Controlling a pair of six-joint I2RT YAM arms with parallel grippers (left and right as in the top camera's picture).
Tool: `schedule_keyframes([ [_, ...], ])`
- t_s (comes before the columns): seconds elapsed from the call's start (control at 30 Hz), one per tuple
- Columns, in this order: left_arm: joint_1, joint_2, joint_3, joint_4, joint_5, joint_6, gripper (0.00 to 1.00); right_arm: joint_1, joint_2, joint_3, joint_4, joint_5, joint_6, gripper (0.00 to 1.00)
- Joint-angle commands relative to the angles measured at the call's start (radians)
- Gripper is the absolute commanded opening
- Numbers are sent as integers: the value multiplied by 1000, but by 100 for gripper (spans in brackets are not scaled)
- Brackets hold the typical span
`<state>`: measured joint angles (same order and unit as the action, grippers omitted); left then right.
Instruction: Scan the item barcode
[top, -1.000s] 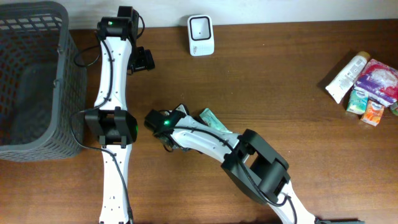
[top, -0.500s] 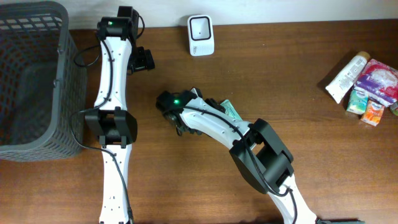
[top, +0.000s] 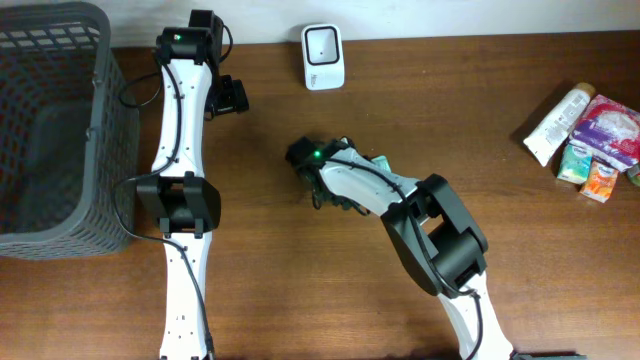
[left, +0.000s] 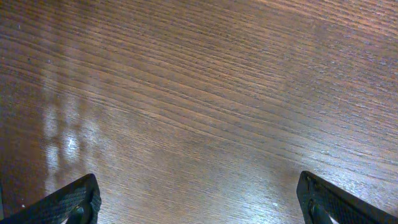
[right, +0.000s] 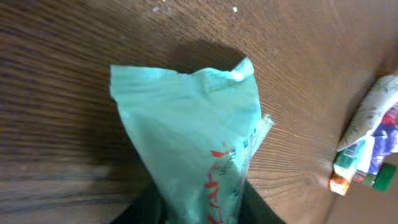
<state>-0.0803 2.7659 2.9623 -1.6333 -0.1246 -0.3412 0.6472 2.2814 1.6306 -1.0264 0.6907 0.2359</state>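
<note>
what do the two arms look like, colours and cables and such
Both the left arm and the right arm have white link shells with bulky black joint housings. Each carries a small green light near the wrist, and thin black cables loop beside the joints. The left arm's fingers are black.

No legible text anywhere. Red and blue print on green packet (right: 193, 143) too blurred to read. Labels on items (top: 605, 130) at table edge too small.
</note>
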Motion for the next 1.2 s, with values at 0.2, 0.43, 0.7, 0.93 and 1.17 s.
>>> schedule_keyframes([
  [0.2,0,-34,-3,1,-11,-10,99,-238,12,411,-267,-1006,-241,19],
  [0.43,0,-34,-3,1,-11,-10,99,-484,16,206,-156,-1656,-333,20],
  [0.7,0,-34,-3,1,-11,-10,99,-637,14,96,-107,-1323,-178,45],
  [0.93,0,-34,-3,1,-11,-10,99,-591,8,417,-431,-1126,-206,53],
  [1.17,0,-34,-3,1,-11,-10,99,-470,15,306,-361,-935,-149,78],
])
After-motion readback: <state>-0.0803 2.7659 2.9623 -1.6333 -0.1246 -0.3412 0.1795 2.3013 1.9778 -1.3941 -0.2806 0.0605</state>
